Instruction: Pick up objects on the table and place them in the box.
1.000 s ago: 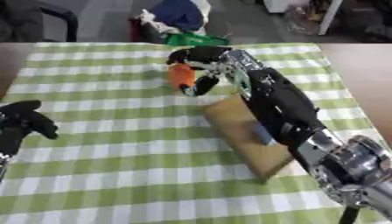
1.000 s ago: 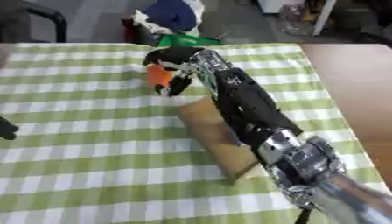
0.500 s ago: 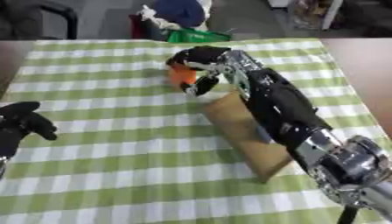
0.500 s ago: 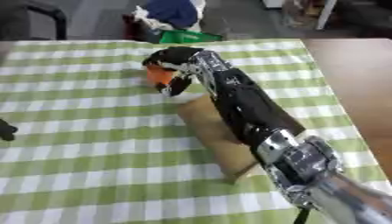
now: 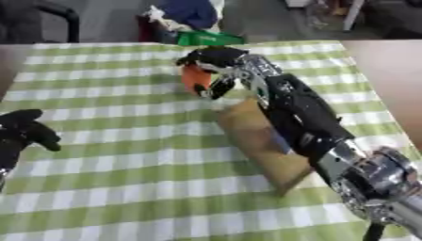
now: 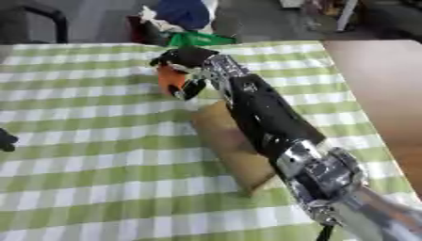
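Observation:
An orange object [image 5: 195, 78] sits inside the curled fingers of my right hand [image 5: 216, 60], held over the green-checked table just beyond the far end of the brown cardboard box [image 5: 257, 141]. My right arm stretches over the box and hides much of its inside; a small blue thing [image 5: 285, 147] shows beside the arm there. My left hand [image 5: 23, 133] is held up at the left edge, well above the cloth, its fingers curled with nothing in them.
A green object [image 5: 207, 38] lies at the far table edge, with blue and white items [image 5: 183, 13] behind it. Bare brown tabletop [image 5: 387, 70] lies to the right of the cloth.
My right hand with the orange object has barely shifted, drifting slightly down and toward the box. The left hand has stayed put.

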